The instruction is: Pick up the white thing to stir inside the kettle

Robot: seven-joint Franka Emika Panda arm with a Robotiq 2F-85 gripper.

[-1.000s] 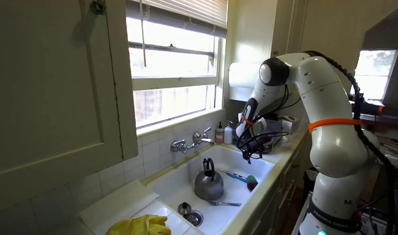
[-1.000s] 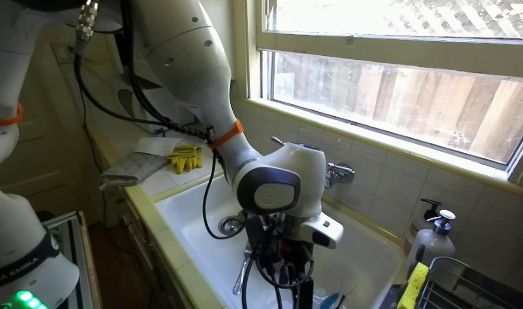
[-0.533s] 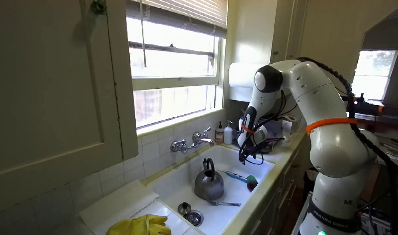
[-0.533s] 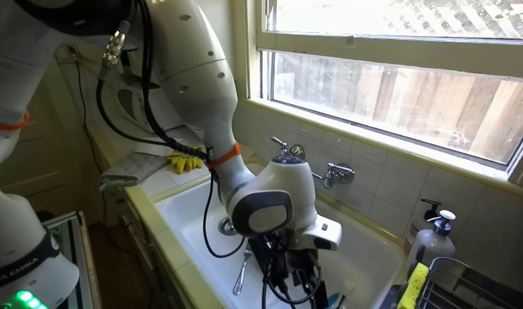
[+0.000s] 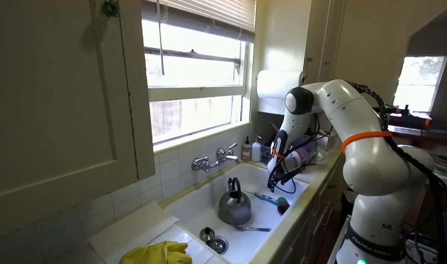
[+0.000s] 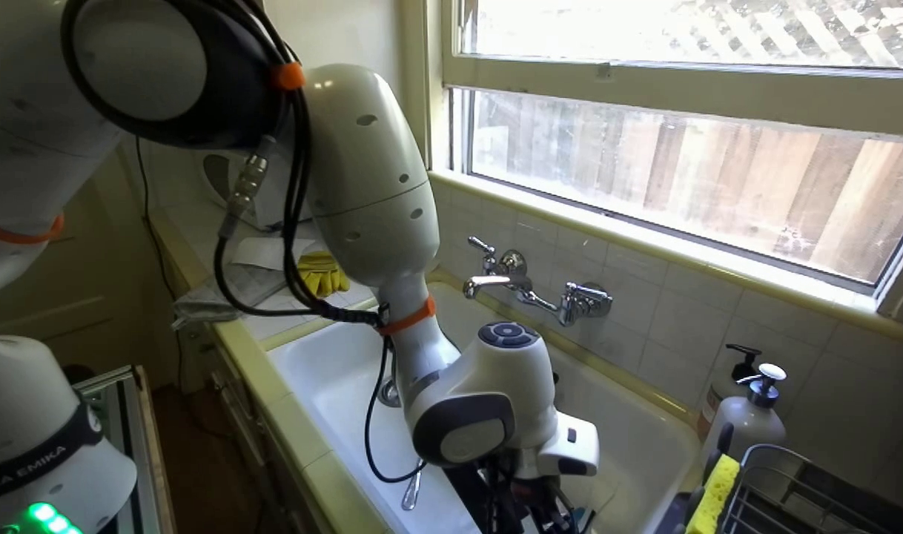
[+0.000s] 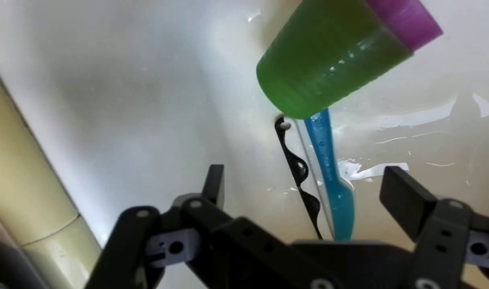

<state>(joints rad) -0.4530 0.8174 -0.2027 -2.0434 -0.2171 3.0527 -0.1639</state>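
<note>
I see the tool (image 7: pixel 308 190) spread wide, holding nothing; a tipped green cup (image 7: pixel 331 60) lies near the front edge of the sink (image 5: pixel 258 242), apart from the kettle (image 5: pixel 233 212).

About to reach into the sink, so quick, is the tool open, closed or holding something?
Tool: open, holding nothing, above the sink.

In an exterior view, daylight burns the window (image 5: pixel 196 77) nearly white; the near left cupboard door (image 5: pixel 60 99) sits dim. In the wrist view, white glare streaks the glossy sink (image 7: pixel 413 92).
</note>
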